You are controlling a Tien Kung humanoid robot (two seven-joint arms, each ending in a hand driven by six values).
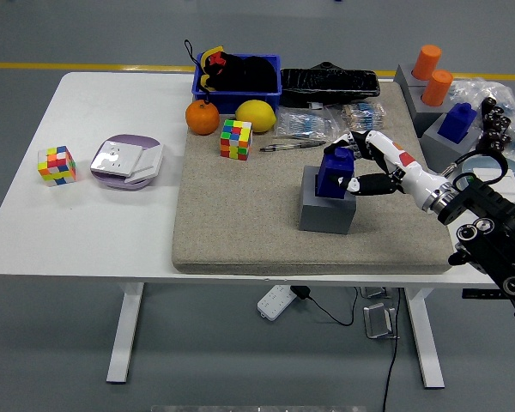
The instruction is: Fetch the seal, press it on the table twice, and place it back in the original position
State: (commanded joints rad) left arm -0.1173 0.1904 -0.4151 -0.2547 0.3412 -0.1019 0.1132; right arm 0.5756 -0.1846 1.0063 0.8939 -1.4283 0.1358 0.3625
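The blue seal [334, 171] sits on top of a grey block [327, 206] on the beige mat [240, 223], right of the middle. My right hand [355, 161] comes in from the right with its fingers curled around the seal's right side, thumb below and fingers above. My left hand is out of view.
A colour cube [236, 139], a pen [287, 146], an orange [202, 118] and a lemon [256, 115] lie at the mat's back. A blue bin [237, 75] stands behind. Another cube [57, 165] and a purple-white stack [127, 161] lie at the left. Orange cylinders [432, 75] and another blue seal [457, 120] stand at the right.
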